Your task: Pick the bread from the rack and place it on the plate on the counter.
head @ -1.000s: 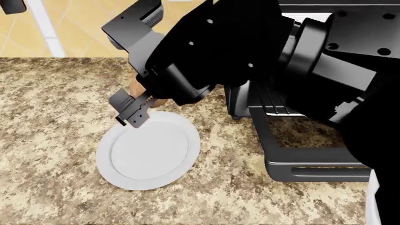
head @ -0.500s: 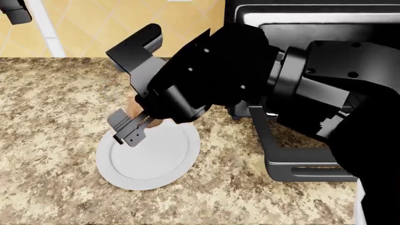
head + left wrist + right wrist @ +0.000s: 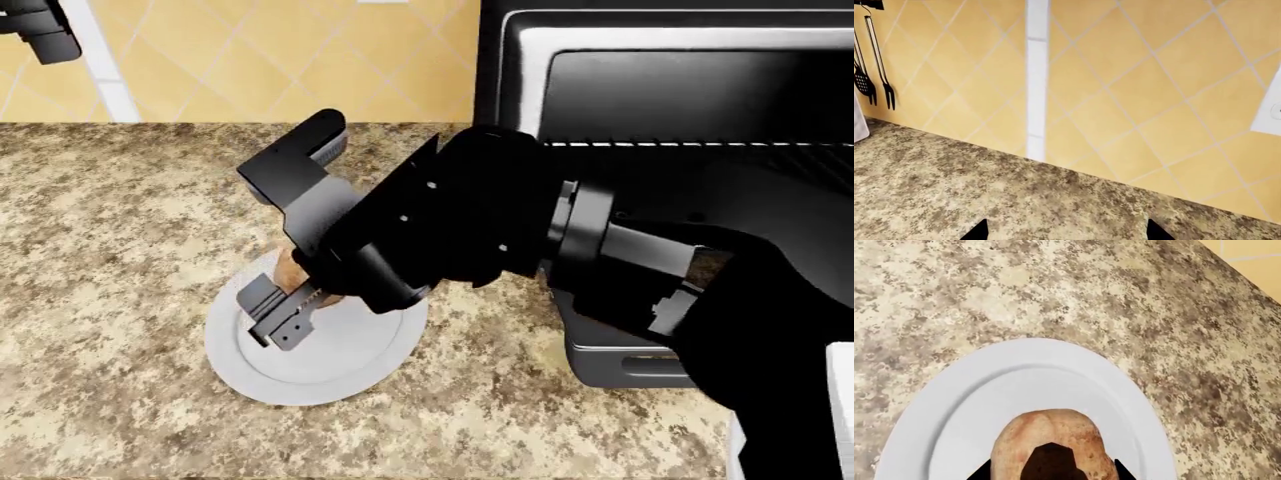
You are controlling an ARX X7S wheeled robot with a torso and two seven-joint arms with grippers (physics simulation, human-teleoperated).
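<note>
My right gripper point(image 3: 275, 312) is shut on the bread point(image 3: 286, 270), a golden-tan roll, and holds it low over the white plate point(image 3: 334, 372) on the speckled counter point(image 3: 120, 250). In the right wrist view the bread point(image 3: 1054, 437) sits between the gripper's point(image 3: 1049, 475) jaws above the plate's centre well point(image 3: 1027, 385). I cannot tell whether it touches the plate. The rack point(image 3: 747, 148) shows as thin bars inside the toaster oven at the right. My left gripper point(image 3: 1066, 232) is open and empty, raised near the tiled wall at the far left point(image 3: 47, 30).
The black toaster oven point(image 3: 667, 60) stands at the right with its door point(image 3: 621, 365) folded down onto the counter next to the plate. Kitchen utensils point(image 3: 874, 75) hang on the tiled wall. My right arm hides part of the counter between plate and oven.
My right gripper has come down and slightly forward with the bread, now low over the plate. The arm has dropped, uncovering the oven's opening and rack.
</note>
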